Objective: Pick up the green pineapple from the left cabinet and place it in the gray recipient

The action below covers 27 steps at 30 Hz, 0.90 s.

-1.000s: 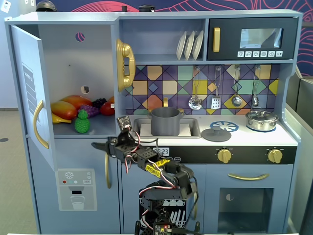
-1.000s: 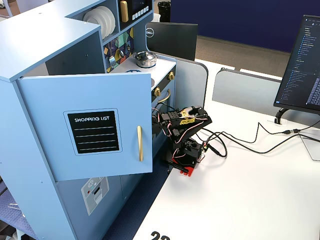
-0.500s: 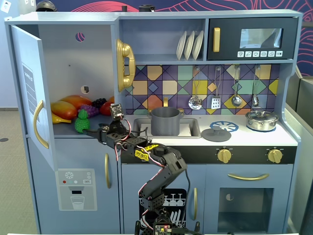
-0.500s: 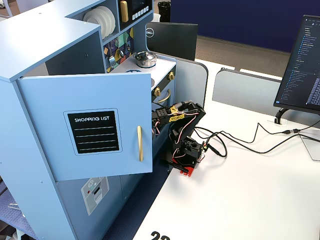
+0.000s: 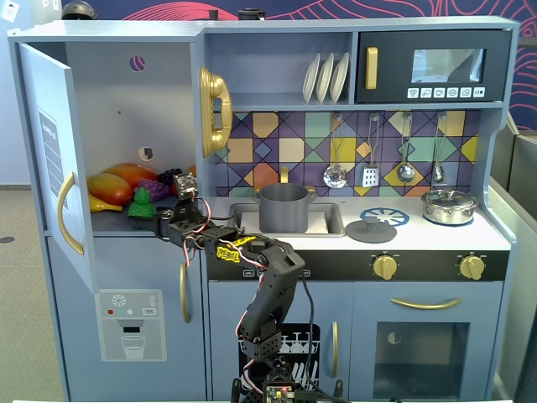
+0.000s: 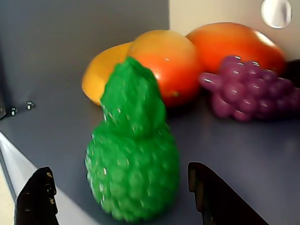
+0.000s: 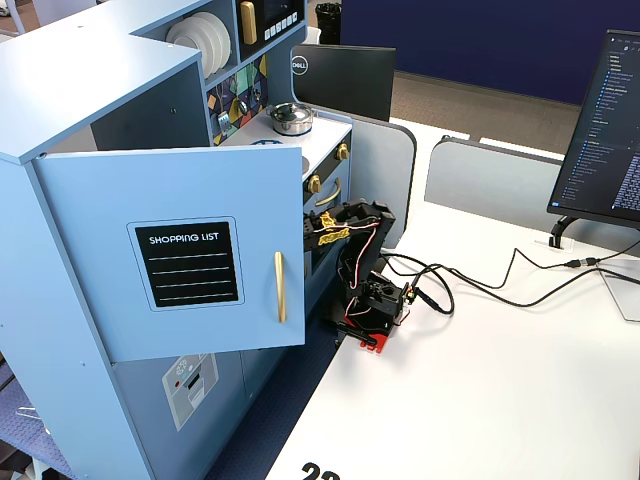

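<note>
The green pineapple (image 6: 133, 159) stands upright near the front edge of the shelf in the left cabinet (image 5: 126, 101), whose door (image 5: 50, 159) is swung open. In a fixed view the pineapple (image 5: 141, 203) sits in front of the other fruit. My gripper (image 6: 119, 168) is open, with one black finger (image 6: 37, 197) to the pineapple's left and the other (image 6: 211, 197) to its right, both apart from it. In a fixed view the gripper (image 5: 157, 220) reaches into the cabinet at shelf height. The gray recipient (image 5: 284, 207) stands in the sink.
Orange-yellow fruits (image 6: 164, 61) and purple grapes (image 6: 248, 93) lie behind the pineapple. A gray lid (image 5: 371, 229) and a silver lidded pot (image 5: 449, 206) sit on the counter. In another fixed view the open door (image 7: 190, 250) hides the cabinet's inside, and the arm (image 7: 352, 235) reaches behind it.
</note>
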Available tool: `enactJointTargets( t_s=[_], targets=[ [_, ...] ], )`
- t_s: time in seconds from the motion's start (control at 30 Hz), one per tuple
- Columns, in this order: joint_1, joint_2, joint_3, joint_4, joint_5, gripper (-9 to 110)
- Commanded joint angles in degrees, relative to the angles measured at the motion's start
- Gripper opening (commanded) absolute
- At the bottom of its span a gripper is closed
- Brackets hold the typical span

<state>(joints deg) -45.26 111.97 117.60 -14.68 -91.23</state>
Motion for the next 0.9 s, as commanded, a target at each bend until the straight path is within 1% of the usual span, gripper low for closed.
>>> enactJointTargets(
  t_s=[0.0,0.13,0.2,0.27,0.33,0.37,0.43,0.53,0.57,0.6,0.7,0.8,0.87],
  targets=[
    [-0.7,-3.0,-7.6,-2.0,0.2,29],
    [-1.2,-7.0,-11.7,-2.1,0.0,29],
    [-1.7,-9.0,-13.3,-2.1,-0.7,26],
    [-2.1,-10.5,-14.8,-2.8,-1.8,18],
    [-3.0,-11.1,-15.2,-4.5,-4.0,4],
    [-3.4,-10.7,-15.2,-5.0,-5.2,0],
    [-4.6,-8.7,-14.1,-6.7,-6.9,0],
    [-6.2,-2.0,-10.8,-8.2,-9.9,0],
    [-6.8,0.7,-8.8,-10.4,-11.0,0],
    [-7.3,3.8,-6.3,-13.0,-11.9,0],
    [-9.0,14.9,2.4,-16.1,-14.6,0],
    [-10.5,27.2,11.7,-16.7,-17.7,0],
    [-9.6,35.6,16.7,-15.4,-19.6,0]
  ],
)
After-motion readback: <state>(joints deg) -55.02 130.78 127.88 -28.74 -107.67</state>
